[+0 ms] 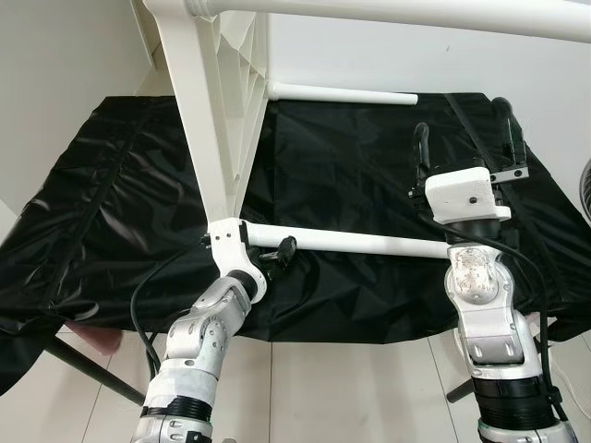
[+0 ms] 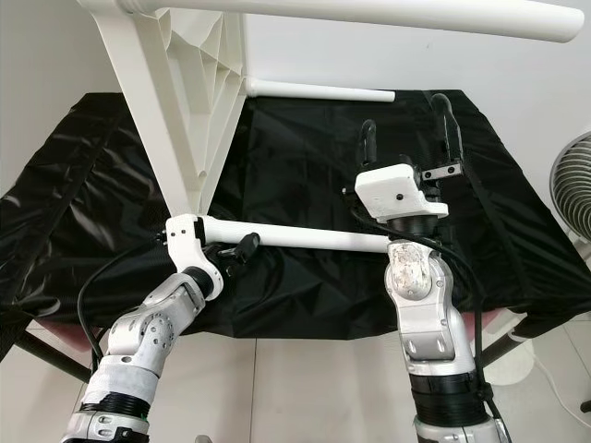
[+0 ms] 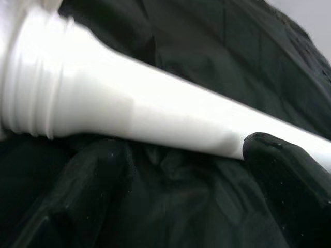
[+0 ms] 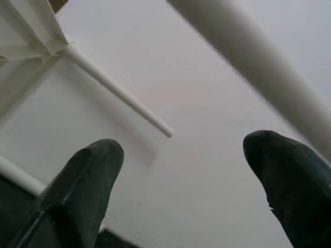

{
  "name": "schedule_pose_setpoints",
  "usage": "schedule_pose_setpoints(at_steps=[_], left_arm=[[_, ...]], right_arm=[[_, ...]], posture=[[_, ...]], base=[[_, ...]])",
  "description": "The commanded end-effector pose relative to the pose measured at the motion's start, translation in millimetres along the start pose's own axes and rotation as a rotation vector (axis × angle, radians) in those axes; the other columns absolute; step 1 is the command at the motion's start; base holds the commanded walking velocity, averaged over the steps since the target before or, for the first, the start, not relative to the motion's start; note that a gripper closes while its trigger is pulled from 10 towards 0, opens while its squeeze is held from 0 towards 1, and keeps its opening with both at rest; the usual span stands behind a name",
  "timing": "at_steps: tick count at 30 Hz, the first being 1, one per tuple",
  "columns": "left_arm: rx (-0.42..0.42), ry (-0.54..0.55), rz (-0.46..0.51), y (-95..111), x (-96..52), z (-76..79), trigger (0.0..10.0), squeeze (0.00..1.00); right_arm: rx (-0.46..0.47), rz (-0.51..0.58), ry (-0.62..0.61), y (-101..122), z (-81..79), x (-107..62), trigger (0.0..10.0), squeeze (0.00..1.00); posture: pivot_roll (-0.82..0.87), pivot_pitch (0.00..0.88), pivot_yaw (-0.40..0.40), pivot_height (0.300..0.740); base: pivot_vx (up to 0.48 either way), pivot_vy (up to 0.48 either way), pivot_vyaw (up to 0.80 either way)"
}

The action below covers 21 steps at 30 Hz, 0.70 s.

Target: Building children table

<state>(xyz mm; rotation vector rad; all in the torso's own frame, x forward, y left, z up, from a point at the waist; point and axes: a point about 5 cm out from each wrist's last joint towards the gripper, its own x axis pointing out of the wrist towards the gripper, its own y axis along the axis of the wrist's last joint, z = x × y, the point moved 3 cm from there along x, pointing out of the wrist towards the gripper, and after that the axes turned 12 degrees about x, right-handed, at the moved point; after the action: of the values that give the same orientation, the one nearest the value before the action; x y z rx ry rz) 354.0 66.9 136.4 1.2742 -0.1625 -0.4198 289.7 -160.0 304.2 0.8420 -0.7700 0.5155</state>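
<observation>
Two arms over a black sheet (image 1: 111, 194) against a white wall (image 1: 388, 55). White table frame (image 1: 217, 120) stands on edge. Left claw (image 3: 181, 155), fingers spread, is just short of the lower table leg (image 1: 369, 243) near its threaded end. Right claw (image 1: 466, 138) spread, empty, pointing up.

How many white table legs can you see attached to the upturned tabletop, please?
3. The near leg runs between the left gripper and the right arm; the far leg lies over the black cloth behind; the top leg crosses overhead. A fourth may be hidden.
</observation>
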Motion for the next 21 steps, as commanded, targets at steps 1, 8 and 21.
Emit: schedule_pose_setpoints(at_steps=[1, 8, 21], left_arm=[[0.005, -0.011, -0.022, -6.4, 0.1, -1.7, 10.0, 0.00], [-0.001, -0.004, -0.012, -3.8, 1.2, -4.0, 10.0, 0.00], [0.004, 0.003, 0.000, 1.6, 3.0, -6.7, 10.0, 0.00]], right_arm=[[-0.077, 0.095, -0.054, 17.2, 10.0, 4.1, 10.0, 0.00], [-0.156, 0.149, -0.099, 26.2, 17.5, 14.0, 10.0, 0.00], [-0.181, 0.213, -0.041, 36.2, 16.7, 51.4, 10.0, 0.00]], posture=[[-0.06, 0.120, 0.060, 0.740], [-0.06, 0.119, 0.056, 0.740], [-0.06, 0.111, 0.059, 0.740]], base=[[0.000, 0.000, 0.00], [0.000, 0.000, 0.00], [0.000, 0.000, 0.00]])
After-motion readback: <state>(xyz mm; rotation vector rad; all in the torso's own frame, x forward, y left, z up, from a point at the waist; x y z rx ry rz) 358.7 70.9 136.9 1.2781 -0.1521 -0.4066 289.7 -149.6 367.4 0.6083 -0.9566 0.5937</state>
